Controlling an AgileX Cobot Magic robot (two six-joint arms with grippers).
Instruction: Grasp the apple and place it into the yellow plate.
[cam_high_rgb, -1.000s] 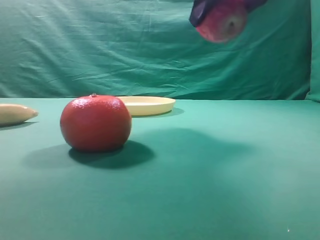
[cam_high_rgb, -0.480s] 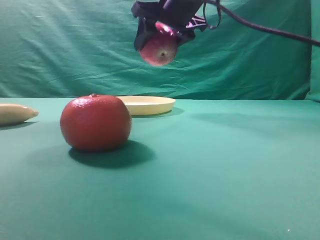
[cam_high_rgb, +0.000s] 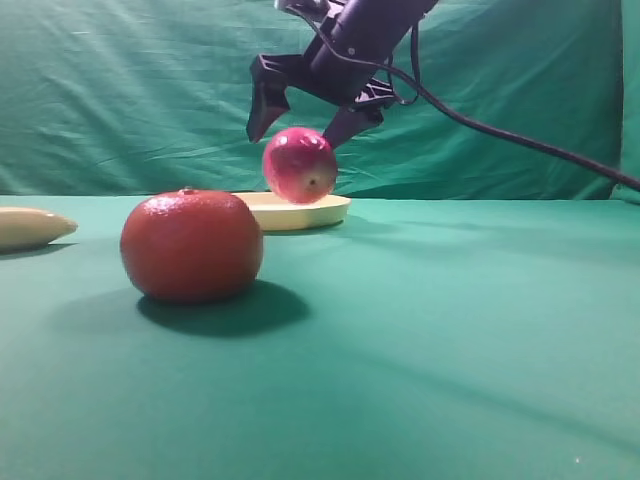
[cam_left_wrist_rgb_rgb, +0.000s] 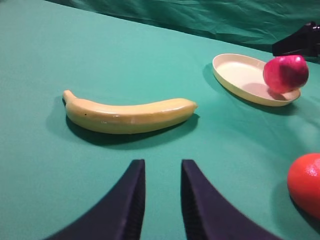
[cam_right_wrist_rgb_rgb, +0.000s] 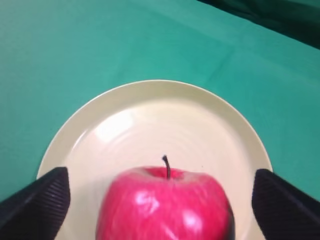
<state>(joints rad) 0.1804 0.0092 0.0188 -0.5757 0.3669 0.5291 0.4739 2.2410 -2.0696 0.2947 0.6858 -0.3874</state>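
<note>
Apple (cam_high_rgb: 299, 165) now down at yellow plate (cam_high_rgb: 300, 212); right fingers (cam_high_rgb: 262, 97) spread, clear of it

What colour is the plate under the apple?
Pale yellow plate, plain and unpatterned; the right wrist view shows it best, with the crimson apple over it.

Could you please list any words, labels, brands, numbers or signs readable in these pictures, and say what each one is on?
None: no readable text shows in any view.
The apple, yellow plate, banana, red fruit, green cloth and both arms' dark fingers carry no lettering, sticker or mark that I can make out.
</note>
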